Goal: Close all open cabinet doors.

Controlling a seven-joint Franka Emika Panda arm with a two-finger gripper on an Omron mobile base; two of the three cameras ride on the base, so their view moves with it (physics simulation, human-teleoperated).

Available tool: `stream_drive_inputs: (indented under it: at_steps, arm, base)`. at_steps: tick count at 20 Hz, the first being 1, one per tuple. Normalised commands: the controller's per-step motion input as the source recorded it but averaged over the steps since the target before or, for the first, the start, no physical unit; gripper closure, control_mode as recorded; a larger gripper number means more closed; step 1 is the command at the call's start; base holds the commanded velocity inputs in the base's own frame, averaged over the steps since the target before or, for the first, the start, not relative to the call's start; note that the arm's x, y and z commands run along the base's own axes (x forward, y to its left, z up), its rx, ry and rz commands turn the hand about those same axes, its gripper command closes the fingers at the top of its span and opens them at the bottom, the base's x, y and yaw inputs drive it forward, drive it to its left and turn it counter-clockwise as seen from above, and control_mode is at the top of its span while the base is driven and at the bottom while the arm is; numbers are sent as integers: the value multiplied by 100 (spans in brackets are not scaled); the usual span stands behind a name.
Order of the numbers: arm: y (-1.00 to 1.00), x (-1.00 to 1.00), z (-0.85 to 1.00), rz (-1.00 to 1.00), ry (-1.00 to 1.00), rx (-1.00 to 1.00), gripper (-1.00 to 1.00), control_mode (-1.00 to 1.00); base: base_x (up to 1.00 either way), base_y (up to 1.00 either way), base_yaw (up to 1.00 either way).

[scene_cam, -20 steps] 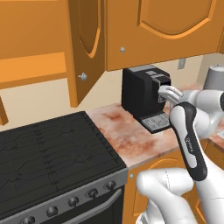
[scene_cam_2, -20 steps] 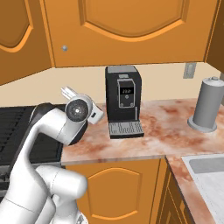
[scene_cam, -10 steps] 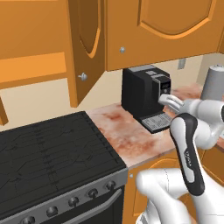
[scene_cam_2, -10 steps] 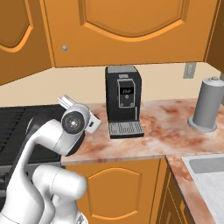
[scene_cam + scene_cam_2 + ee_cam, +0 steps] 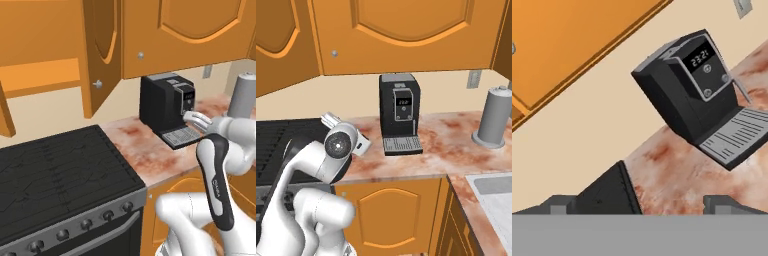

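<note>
Claw (image 5: 639, 201): jaws spread wide, holding and touching nothing | Position: above the marbled counter (image 5: 677, 180), facing the black coffee machine (image 5: 687, 90) | Cabinet doors: two (image 5: 102, 50) swung open above the stove (image 5: 55, 175); neighbouring door (image 5: 190, 32) shut

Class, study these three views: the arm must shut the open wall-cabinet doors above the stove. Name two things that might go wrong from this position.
1. One open cabinet door hangs edge-on above the stove, while the tool, open and holding nothing, points at the coffee machine. Swinging up and left, the arm might clip the machine.
2. A push near the door's knob could glance off; a hard shove might slam it against the closed neighbouring door.
</note>
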Motion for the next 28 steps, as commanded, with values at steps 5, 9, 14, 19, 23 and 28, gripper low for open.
stream_drive_inputs:
  at_steps: [5, 9, 14, 19, 23, 28]
  arm:
    - [0, 0, 0, 0, 0, 0, -100, 100]
    - [0, 0, 0, 0, 0, 0, -100, 100]
    - [0, 0, 0, 0, 0, 0, -100, 100]
    - [0, 0, 0, 0, 0, 0, -100, 100]
    - [0, 0, 0, 0, 0, 0, -100, 100]
    - [0, 0, 0, 0, 0, 0, -100, 100]
  base:
    - [-97, 28, 4]
    - [-92, 39, 9]
    - [-54, 67, 11]
    - [-4, 76, 17]
    - [13, 62, 22]
    - [56, 15, 24]
